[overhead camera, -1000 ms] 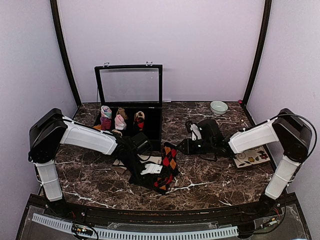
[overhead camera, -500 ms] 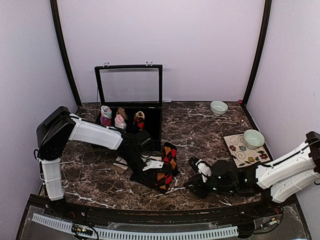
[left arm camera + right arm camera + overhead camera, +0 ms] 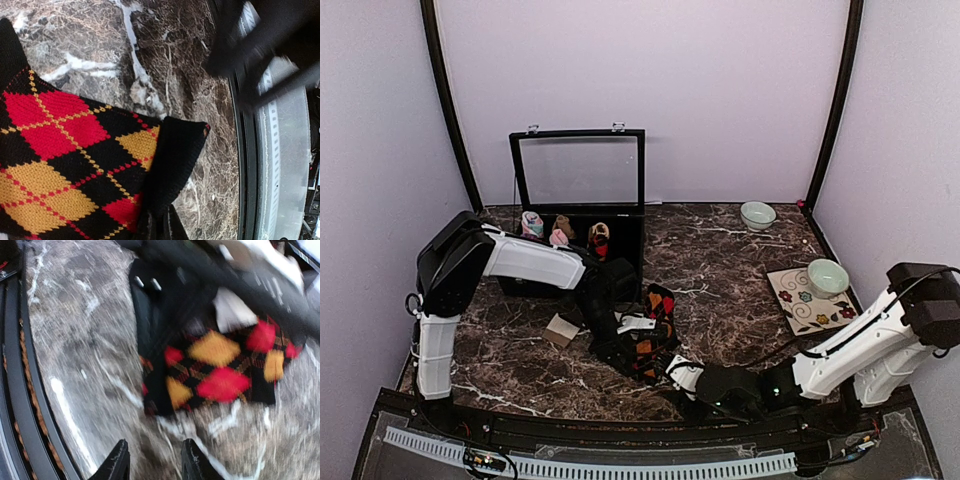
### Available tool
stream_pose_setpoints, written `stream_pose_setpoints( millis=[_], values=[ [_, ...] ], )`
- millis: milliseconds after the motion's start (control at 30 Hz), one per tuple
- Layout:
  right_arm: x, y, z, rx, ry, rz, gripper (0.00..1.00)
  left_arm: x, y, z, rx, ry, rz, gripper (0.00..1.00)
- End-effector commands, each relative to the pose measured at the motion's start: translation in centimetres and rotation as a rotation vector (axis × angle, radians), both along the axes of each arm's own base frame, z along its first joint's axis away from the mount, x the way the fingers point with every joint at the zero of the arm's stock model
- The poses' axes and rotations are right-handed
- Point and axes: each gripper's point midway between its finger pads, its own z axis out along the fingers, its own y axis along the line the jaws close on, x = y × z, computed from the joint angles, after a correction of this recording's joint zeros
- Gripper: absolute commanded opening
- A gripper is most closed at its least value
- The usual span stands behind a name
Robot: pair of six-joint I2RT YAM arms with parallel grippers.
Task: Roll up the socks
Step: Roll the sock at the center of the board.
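The black sock with red and orange argyle diamonds [image 3: 655, 340] lies crumpled in the middle of the table. It fills the left of the left wrist view as the argyle sock [image 3: 65, 150]. My left gripper [image 3: 632, 340] is shut on its black cuff [image 3: 175, 155], the fingers [image 3: 160, 227] pinched together on the fabric. My right gripper [image 3: 675, 372] hovers low by the near edge, just in front of the sock's near end. In the blurred right wrist view it [image 3: 154, 465] stands open and empty, short of the argyle sock [image 3: 220, 365]. A cream card [image 3: 560, 328] lies left of my left arm.
A black display case [image 3: 620, 255] with its glass lid raised stands at the back left and holds rolled sock bundles [image 3: 560, 235]. A pale bowl [image 3: 757, 214] sits at the back right. A second bowl [image 3: 827, 275] rests on a floral mat [image 3: 795, 300]. The table's metal rail [image 3: 272, 150] runs close by.
My right arm swung from mid-table down to the near edge beside the sock, its jaws widening. My left gripper, still shut on the sock, stayed nearly in place.
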Motion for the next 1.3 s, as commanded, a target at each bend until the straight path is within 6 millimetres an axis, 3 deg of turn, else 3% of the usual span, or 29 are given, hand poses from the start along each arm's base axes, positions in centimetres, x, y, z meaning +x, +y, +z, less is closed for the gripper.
stream_pose_setpoints(
  millis=[0,200,533,833,967,1100,1267],
  values=[
    [0.2,3.5,2.2,0.008,-0.13,0.067,0.35,-0.3,1.8,-2.7,0.143,0.025,0.0,0.0],
    [-0.2,5.5,1.5,-0.027,-0.166,0.136,0.35,-0.4,1.7,-2.7,0.147,0.048,0.0,0.0],
    [0.7,6.1,-0.5,-0.1,-0.213,0.137,0.34,-1.6,1.9,-2.2,0.14,0.12,-0.035,0.0],
    [1.5,5.5,-1.4,-0.093,-0.181,0.108,0.32,-1.4,2.1,-2.5,0.154,0.109,-0.043,0.01],
    [1.3,4.2,-3.6,-0.104,-0.109,0.1,0.3,-1.9,2.1,-1.7,0.14,0.135,-0.059,0.04],
    [0.9,3.1,-5.2,-0.131,-0.068,0.094,0.19,-1.6,2.2,-2.0,0.145,0.129,-0.05,0.08],
    [0.8,2.1,-6.3,-0.13,-0.024,0.057,0.0,-0.4,1.9,-1.0,0.118,0.108,-0.007,0.22]
  ],
)
